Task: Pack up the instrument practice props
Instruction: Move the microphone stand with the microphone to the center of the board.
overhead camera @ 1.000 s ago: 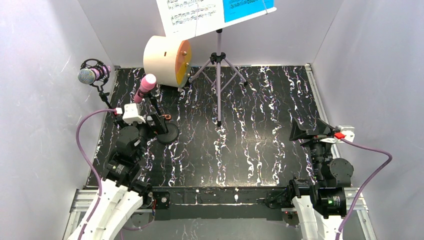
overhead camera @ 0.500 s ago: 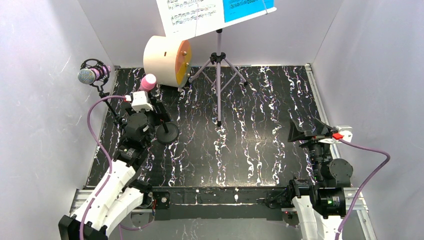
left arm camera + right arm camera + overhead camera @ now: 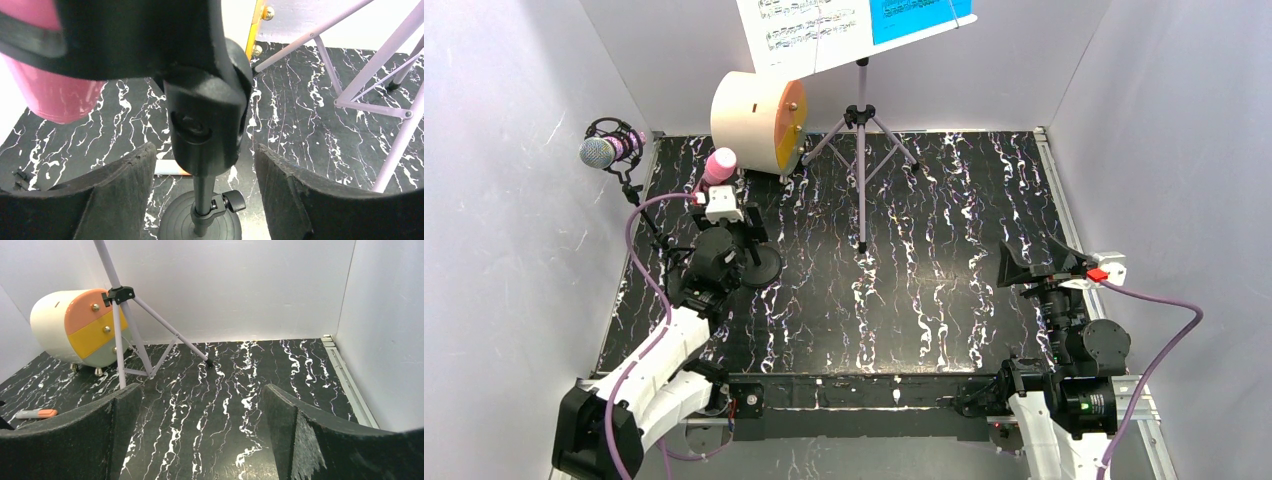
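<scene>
- Pink microphone (image 3: 720, 163) sits clipped atop a black mic stand (image 3: 202, 212), at the far left of the table (image 3: 944, 300), just in front of the cream drum (image 3: 749, 110).
- Left hand (image 3: 202, 160) is released: its fingers flank the stand's black clip, a gap on each side.
- Right hand (image 3: 200, 392) gapes wide at the table's right side, grasping nothing.
- Glittery purple microphone (image 3: 602, 151) stands by the left wall.
- Lilac music rack (image 3: 861, 170) stands at the back, carrying the sheet-music pages (image 3: 854, 25).
- Orange marker (image 3: 37, 413) lies near the stand's base.
</scene>
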Controlling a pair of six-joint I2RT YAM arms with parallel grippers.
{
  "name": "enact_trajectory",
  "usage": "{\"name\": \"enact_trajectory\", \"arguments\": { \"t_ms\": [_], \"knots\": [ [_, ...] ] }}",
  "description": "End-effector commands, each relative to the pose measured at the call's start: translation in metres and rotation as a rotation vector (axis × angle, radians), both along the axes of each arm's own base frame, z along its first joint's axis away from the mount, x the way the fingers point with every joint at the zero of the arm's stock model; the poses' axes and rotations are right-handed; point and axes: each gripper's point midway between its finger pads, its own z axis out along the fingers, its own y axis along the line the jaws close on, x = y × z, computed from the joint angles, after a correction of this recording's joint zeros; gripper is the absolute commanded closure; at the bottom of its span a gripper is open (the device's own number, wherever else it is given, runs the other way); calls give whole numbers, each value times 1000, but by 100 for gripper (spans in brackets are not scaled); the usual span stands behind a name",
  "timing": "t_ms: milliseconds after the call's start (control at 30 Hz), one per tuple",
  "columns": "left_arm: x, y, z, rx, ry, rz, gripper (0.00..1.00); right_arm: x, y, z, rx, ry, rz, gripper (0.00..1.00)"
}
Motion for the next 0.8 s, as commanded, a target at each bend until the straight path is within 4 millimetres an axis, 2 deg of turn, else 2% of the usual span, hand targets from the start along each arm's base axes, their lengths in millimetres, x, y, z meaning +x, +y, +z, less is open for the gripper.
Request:
{"name": "enact_trajectory", "arguments": {
  "t_ms": [0,67,233,333,500,567,767],
  "knots": [
    [7,2,16,-8,-97,16,35,-3,6,9,-12,-40,31,1],
    [8,-3,14,-1,-96,-14,44,-3,8,9,-12,-40,41,1],
    [10,-20,15,-20,-111,-103,79,-3,8,10,-13,-37,42,1],
    [9,-37,23,-54,-135,-189,89,-3,15,10,-8,-16,80,1],
    [12,-69,36,-121,-161,-341,100,1,24,4,31,91,130,1],
    [13,-82,40,-157,-175,-404,100,2,30,3,43,120,164,1],
    [4,-141,47,-193,-186,-667,100,-1,59,-2,44,194,333,1]
  ]
}}
